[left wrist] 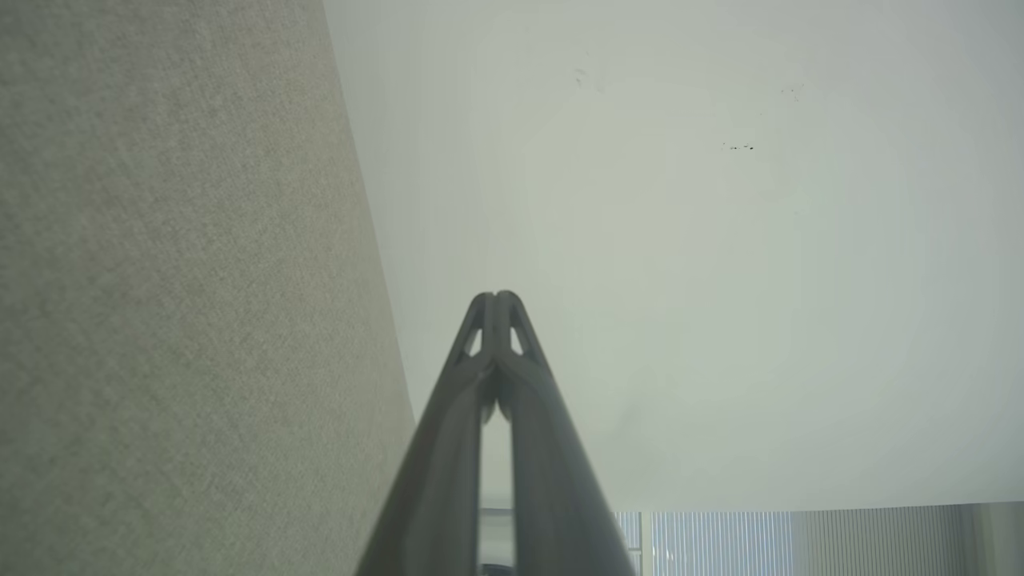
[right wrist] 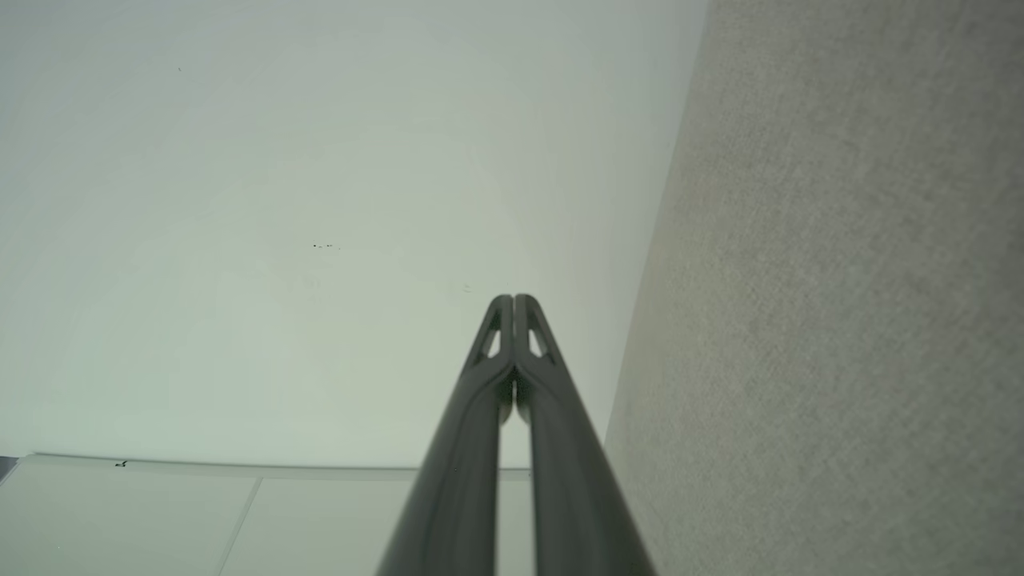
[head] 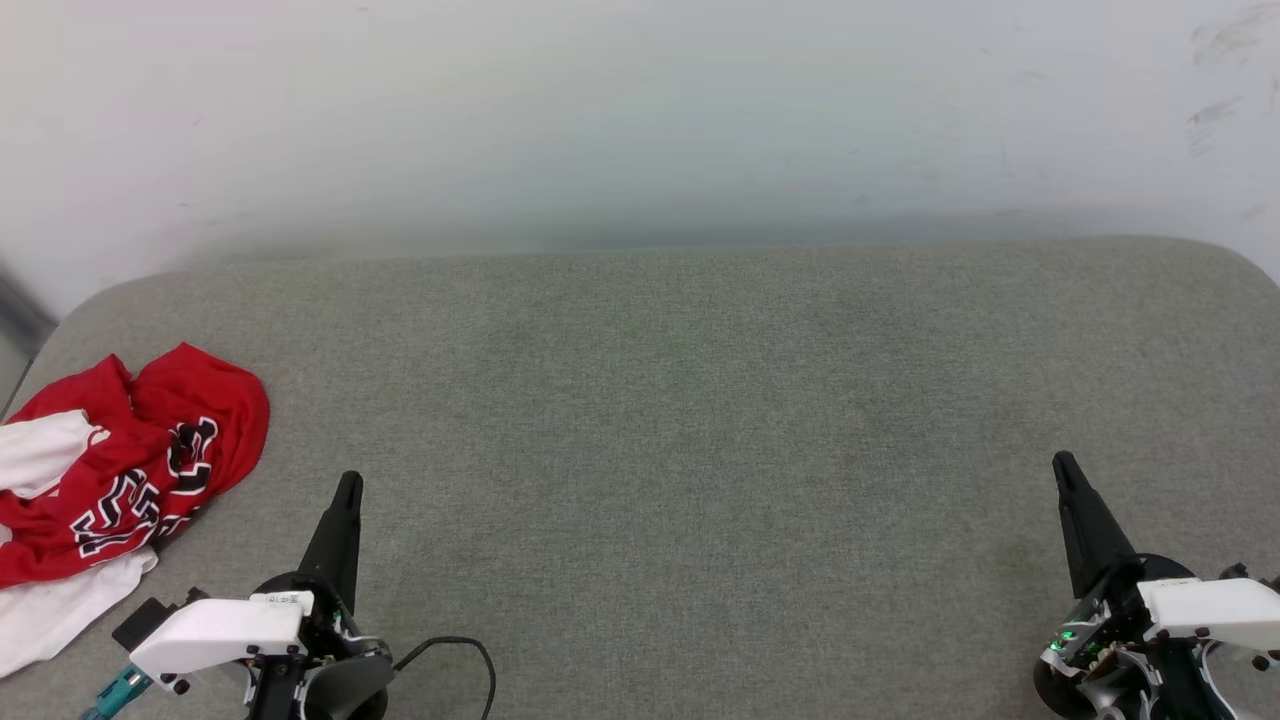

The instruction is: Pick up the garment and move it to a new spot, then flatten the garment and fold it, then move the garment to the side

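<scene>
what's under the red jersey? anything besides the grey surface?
The jersey lies crumpled on the grey fabric surface, which shows to its right. Nothing pokes out from beneath; whatever the bunched cloth covers is hidden.

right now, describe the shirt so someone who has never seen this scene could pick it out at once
Start from the wide grey fabric-covered surface against the white wall and go to its left edge. There, to the left of the shut left claw, lies a crumpled red jersey shirt with white sleeves. It is the one bright, soft heap on the grey, marked by black white-outlined lettering.
</scene>
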You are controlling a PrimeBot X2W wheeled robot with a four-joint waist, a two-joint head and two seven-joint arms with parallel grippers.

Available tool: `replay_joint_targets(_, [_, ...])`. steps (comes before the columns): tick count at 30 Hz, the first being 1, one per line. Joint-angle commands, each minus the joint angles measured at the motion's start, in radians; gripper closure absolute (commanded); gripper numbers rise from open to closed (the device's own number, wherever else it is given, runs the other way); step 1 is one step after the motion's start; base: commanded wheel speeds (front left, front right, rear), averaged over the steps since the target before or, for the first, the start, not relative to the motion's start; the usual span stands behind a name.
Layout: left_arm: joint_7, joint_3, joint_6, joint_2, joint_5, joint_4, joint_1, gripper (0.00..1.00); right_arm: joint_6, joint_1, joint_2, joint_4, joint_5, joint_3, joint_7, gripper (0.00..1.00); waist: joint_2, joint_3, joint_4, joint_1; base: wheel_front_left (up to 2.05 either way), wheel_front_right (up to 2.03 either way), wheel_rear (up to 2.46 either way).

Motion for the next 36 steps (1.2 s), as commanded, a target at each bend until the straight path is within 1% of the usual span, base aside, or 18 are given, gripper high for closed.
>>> replay_joint_targets(1, [0.004, 0.002, -0.001, 0.001, 0.000, -0.001, -0.006, 1.00, 0.000, -0.012, 0.003, 0.000, -0.004, 0.000, 0.000, 1.00, 0.0000, 0.000, 0.000, 0.0000, 0.00, 0.00, 0.00])
replay_joint_targets(23, [-0.001, -0.001, 0.000, 0.000, 0.000, 0.003, 0.001, 1.00, 0.000, 0.002, 0.000, 0.003, 0.000, 0.000, -0.001, 1.00, 0.0000, 0.000, 0.000, 0.0000, 0.00, 0.00, 0.00])
replay_joint_targets(24, [-0.002, -0.003, 0.000, -0.001, 0.000, 0.009, 0.005, 0.00, 0.000, 0.006, 0.000, 0.009, 0.000, 0.001, -0.001, 0.00, 0.0000, 0.000, 0.000, 0.0000, 0.00, 0.00, 0.00])
replay_joint_targets(26, [-0.003, -0.005, 0.000, -0.002, 0.000, 0.026, 0.022, 0.00, 0.000, 0.025, 0.001, 0.027, 0.000, 0.001, -0.001, 0.00, 0.0000, 0.000, 0.000, 0.0000, 0.00, 0.00, 0.00])
replay_joint_targets(31, [-0.029, -0.007, 0.000, -0.002, 0.007, -0.002, 0.031, 0.00, 0.000, 0.028, 0.001, 0.014, -0.023, 0.005, -0.028, 0.00, 0.0000, 0.001, 0.000, 0.0000, 0.00, 0.00, 0.00])
replay_joint_targets(36, [-0.059, 0.020, 0.002, -0.002, 0.082, -0.019, 0.034, 0.00, 0.000, 0.029, 0.001, -0.008, -0.112, -0.008, -0.058, 0.00, 0.0000, 0.002, 0.000, 0.0000, 0.00, 0.00, 0.00])
